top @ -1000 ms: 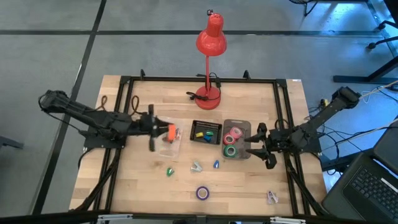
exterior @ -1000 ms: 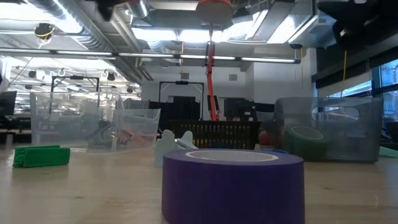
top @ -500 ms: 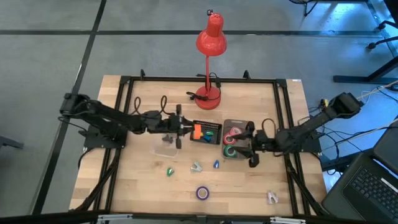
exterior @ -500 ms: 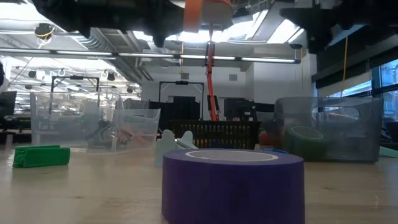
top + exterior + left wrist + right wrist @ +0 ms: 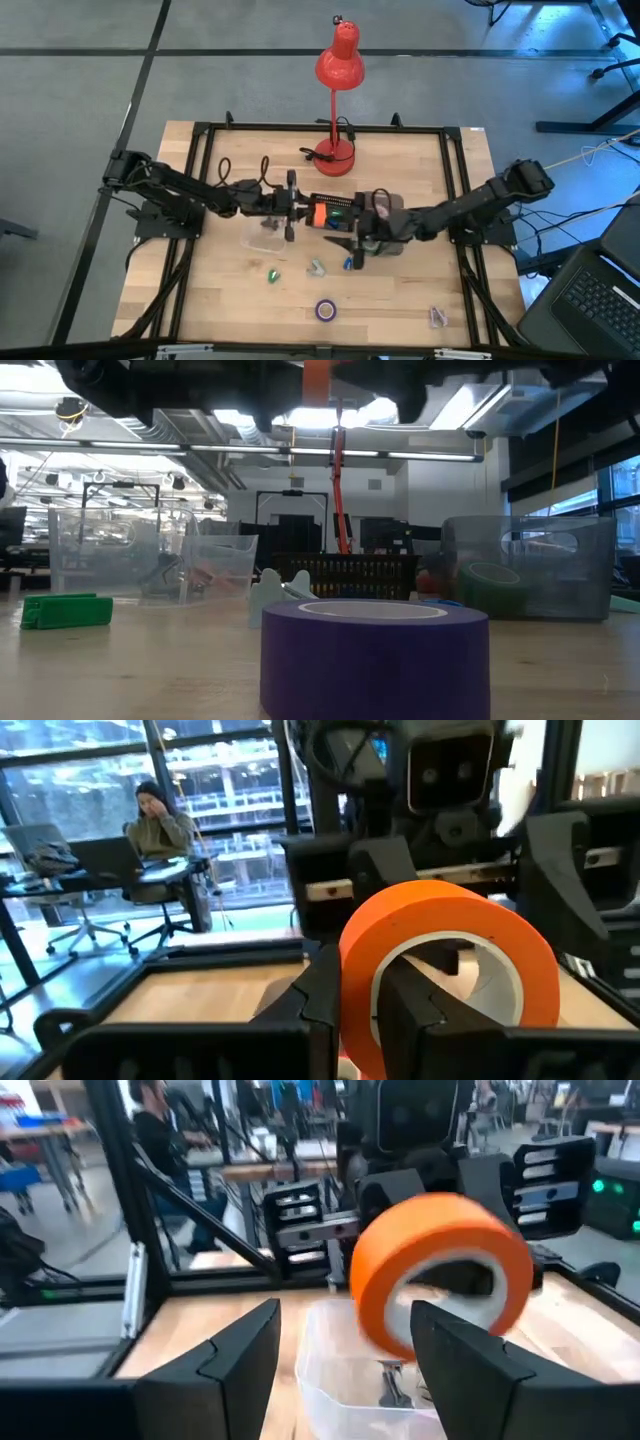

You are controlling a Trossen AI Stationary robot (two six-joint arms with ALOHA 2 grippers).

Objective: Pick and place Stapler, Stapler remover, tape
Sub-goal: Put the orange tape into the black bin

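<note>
Left gripper (image 5: 303, 212) pinches an orange tape roll (image 5: 318, 213) above the middle of the wooden table (image 5: 230, 290); in the left wrist view one dark finger (image 5: 425, 1020) passes through the roll's (image 5: 447, 967) hollow centre and the other presses its outer face. The right gripper (image 5: 352, 243) faces it from the right with its fingers spread, level with the roll and just short of it; in the right wrist view the roll (image 5: 440, 1270) hangs beyond those open fingers (image 5: 235, 1350) but touches neither.

Below the roll a black basket (image 5: 336, 205) sits at the table's centre, with a clear bin (image 5: 385, 205) just to its right, partly covered by the right arm. A second clear bin (image 5: 262, 236) lies left of the basket under the left arm.

On the near half of the table lie a purple tape roll (image 5: 326, 310), a green block (image 5: 272, 275), a pale stapler remover (image 5: 316, 267) and a small blue piece (image 5: 347, 264). Another small clear-and-pink item (image 5: 437, 317) rests near the right near corner. A red desk lamp (image 5: 338, 70) stands at the far edge. In the low view the purple roll (image 5: 375, 656) fills the foreground, with a green tape roll (image 5: 493, 588) inside the right-hand bin (image 5: 560, 550).
</note>
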